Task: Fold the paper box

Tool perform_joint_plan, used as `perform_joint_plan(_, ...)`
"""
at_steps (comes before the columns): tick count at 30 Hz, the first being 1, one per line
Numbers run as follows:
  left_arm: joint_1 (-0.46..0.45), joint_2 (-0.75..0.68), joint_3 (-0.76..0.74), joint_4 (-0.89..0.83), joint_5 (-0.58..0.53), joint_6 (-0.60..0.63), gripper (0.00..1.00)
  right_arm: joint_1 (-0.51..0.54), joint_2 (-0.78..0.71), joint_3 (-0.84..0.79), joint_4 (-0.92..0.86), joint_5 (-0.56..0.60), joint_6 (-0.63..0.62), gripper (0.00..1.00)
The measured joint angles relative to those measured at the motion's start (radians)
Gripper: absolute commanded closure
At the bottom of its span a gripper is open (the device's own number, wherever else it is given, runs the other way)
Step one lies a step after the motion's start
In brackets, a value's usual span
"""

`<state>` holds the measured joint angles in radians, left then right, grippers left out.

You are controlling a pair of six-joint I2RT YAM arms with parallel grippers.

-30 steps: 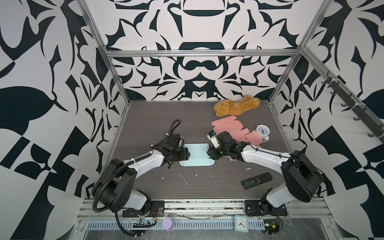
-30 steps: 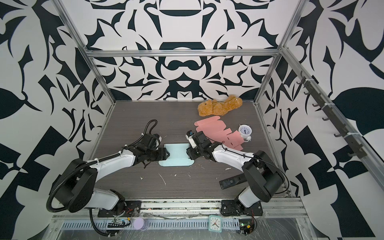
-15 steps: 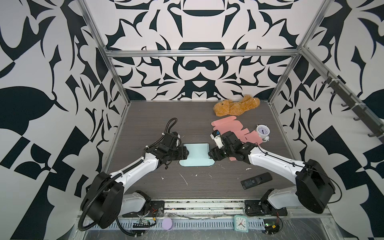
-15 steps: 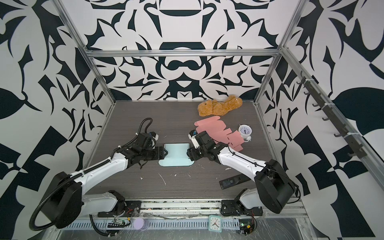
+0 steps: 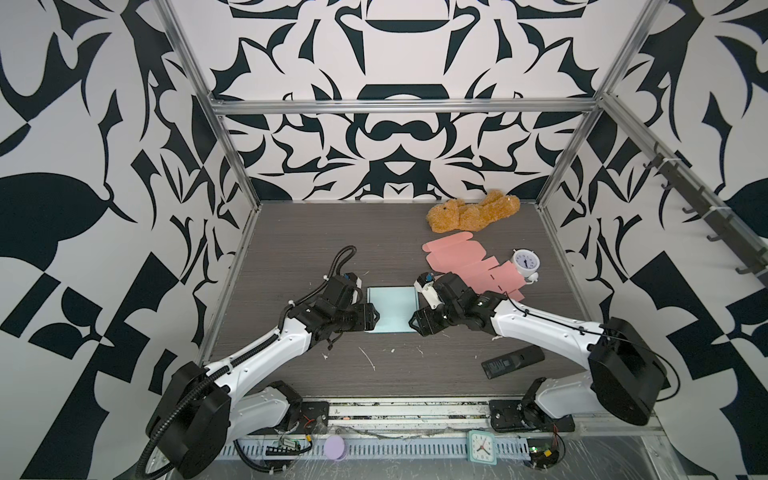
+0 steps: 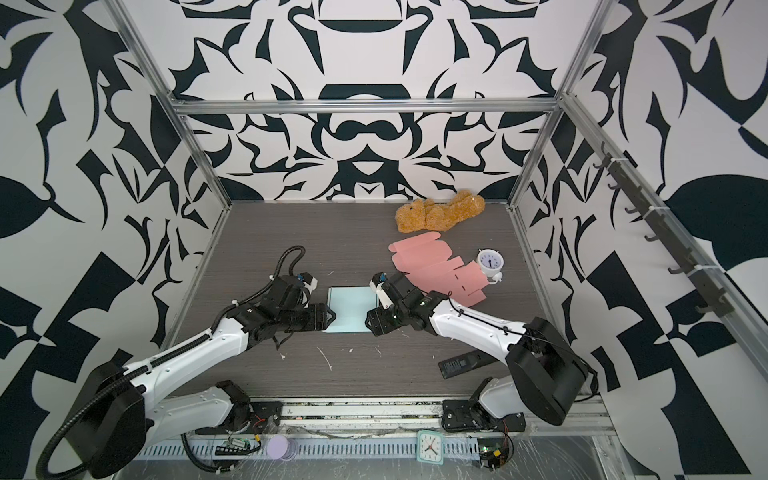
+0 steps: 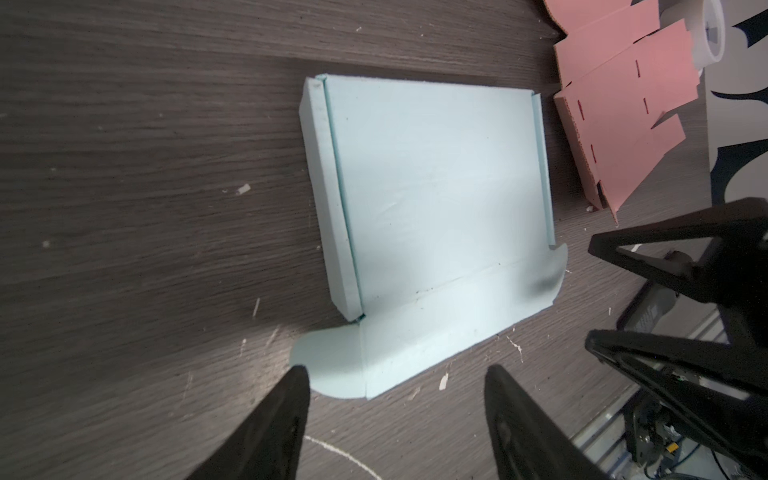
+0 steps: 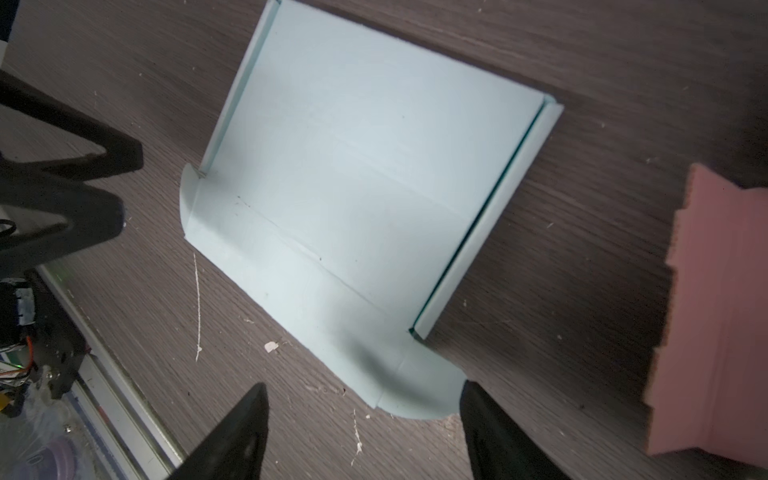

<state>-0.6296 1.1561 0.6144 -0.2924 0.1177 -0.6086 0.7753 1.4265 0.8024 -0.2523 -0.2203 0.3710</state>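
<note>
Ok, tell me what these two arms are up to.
The robot is folding the light blue paper box, which lies on the table. Its side walls are folded up; the near flap lies flat. The left end effector and right end effector sit open by its near corners, holding nothing.

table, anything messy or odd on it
Small white scraps litter the table on the near side of the light blue paper box. A teddy bear lies on its side by the back wall.
</note>
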Motion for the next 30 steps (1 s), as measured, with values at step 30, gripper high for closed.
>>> perform_joint_plan(30,-0.031,0.168,-0.036,0.146,0.056,-0.038,0.31,0.034,0.106,-0.021,0.097,-0.024,0.068,0.25)
